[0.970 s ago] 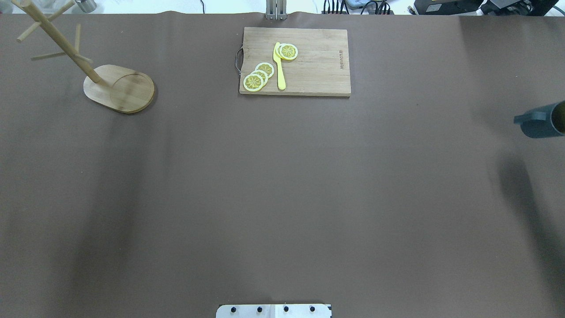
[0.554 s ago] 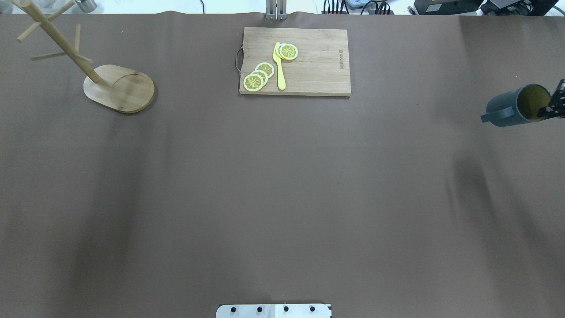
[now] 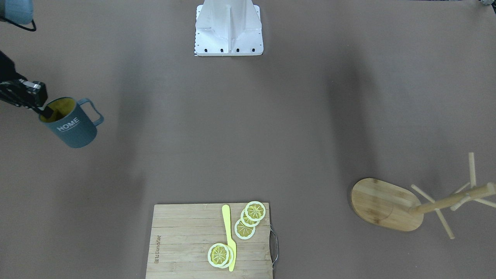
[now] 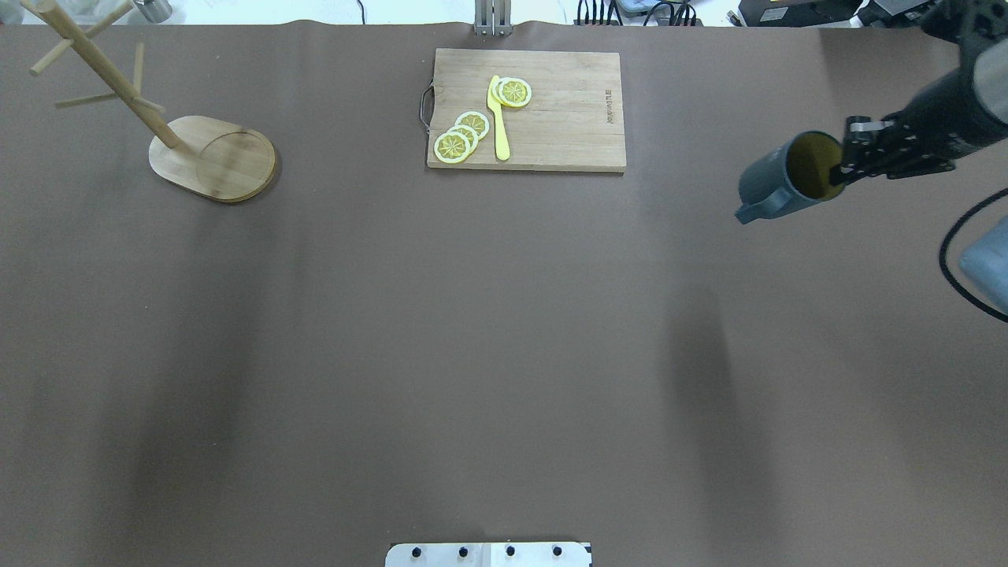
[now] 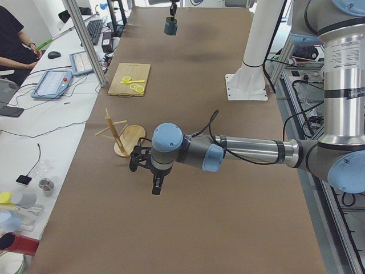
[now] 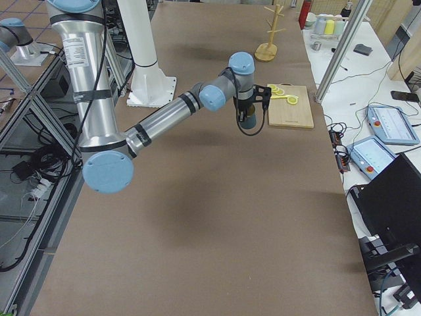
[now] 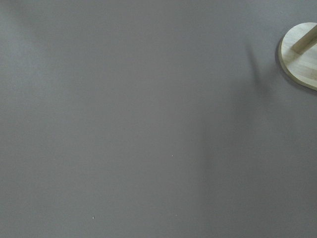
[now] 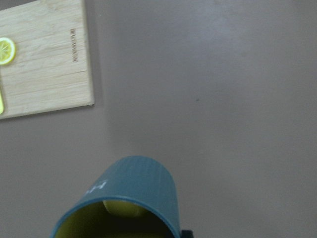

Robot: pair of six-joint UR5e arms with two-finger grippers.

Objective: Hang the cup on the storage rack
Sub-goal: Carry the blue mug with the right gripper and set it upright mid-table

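Note:
The dark blue-grey cup (image 4: pixel 770 187) with its yellow inside hangs tilted in the air over the table's right side, handle pointing left and down. My right gripper (image 4: pixel 839 168) is shut on its rim, one finger inside. The cup also shows in the front view (image 3: pixel 74 127), with white "HOME" lettering, and in the right wrist view (image 8: pixel 136 191). The wooden storage rack (image 4: pixel 211 157) stands at the far left with bare pegs; its base edge shows in the left wrist view (image 7: pixel 302 62). My left gripper (image 5: pixel 156 186) shows only in the exterior left view, near the rack; I cannot tell if it is open.
A rectangular wooden cutting board (image 4: pixel 563 118) with lemon slices (image 4: pixel 461 135) and a yellow knife (image 4: pixel 498 118) lies at the far middle, between cup and rack. The robot's white base plate (image 4: pixel 488 554) is at the near edge.
My right arm has carried the cup leftward from the table's right edge, and the gripper and forearm have come into the overhead view. The rack and board have not moved.

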